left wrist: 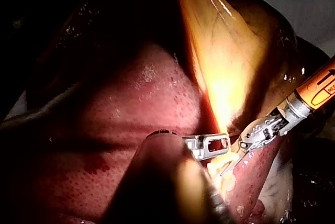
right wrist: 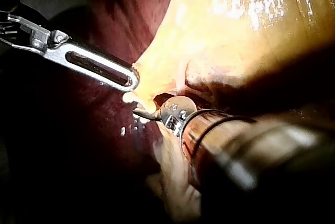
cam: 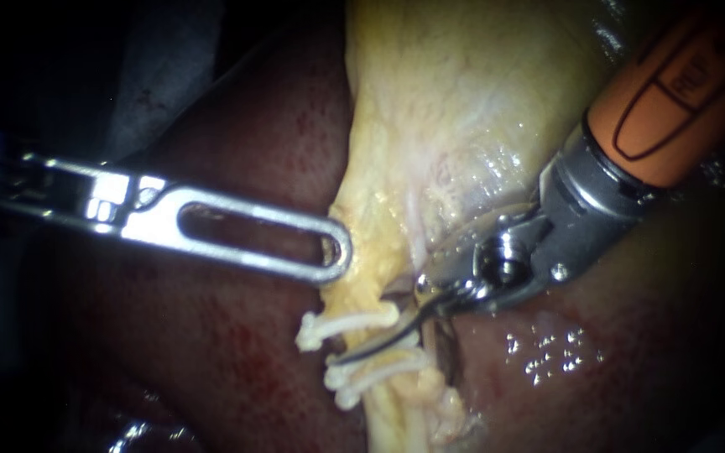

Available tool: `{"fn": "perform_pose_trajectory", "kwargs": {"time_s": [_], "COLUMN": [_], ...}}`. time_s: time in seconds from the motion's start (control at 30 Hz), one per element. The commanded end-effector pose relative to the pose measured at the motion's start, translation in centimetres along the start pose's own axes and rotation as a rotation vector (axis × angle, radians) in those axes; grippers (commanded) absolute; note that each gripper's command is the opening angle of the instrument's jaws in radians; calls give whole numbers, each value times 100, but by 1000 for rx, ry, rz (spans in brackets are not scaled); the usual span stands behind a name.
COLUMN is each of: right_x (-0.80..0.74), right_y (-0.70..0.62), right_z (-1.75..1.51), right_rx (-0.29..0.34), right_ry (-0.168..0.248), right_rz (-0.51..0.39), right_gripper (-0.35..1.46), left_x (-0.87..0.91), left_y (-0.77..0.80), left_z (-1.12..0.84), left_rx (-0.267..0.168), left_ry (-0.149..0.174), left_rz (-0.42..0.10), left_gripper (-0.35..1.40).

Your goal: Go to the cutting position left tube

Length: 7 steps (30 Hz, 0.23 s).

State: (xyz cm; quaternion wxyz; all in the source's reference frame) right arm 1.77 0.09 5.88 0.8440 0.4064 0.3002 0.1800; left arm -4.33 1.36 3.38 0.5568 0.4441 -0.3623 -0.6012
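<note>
A pale yellow tube [cam: 389, 413] runs down from the gallbladder [cam: 463, 101] and carries three white clips: one upper clip [cam: 347, 324] and two lower clips [cam: 372, 369] close together. My right instrument [cam: 358, 351], with its orange shaft, comes in from the upper right. One thin curved blade lies across the front of the tube, in the gap between the upper clip and the lower pair, with the jaws open. My left instrument [cam: 335, 252] has slotted jaws shut on the gallbladder's lower edge, just above the clips. Both tips also show in the left wrist view, left instrument [left wrist: 221, 144] and right instrument [left wrist: 226, 169].
Dark red liver [cam: 228, 352] lies under and to the left of the tube. Wet, glistening liver [cam: 555, 352] lies below the right instrument's wrist. A second pale strand [cam: 446, 411] runs beside the clipped tube on its right.
</note>
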Motion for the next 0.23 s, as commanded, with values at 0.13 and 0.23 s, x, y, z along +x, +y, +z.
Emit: {"fn": "perform_pose_trajectory", "kwargs": {"time_s": [0.13,0.23], "right_x": [0,0], "right_y": [0,0], "right_z": [0,0], "right_rx": [0,0], "right_ry": [0,0], "right_rz": [0,0], "right_gripper": [32,32], "left_x": [0,0], "left_y": [0,0], "left_z": [0,0], "left_rx": [0,0], "left_ry": [0,0], "left_rz": [0,0], "left_gripper": [-35,-35]}}
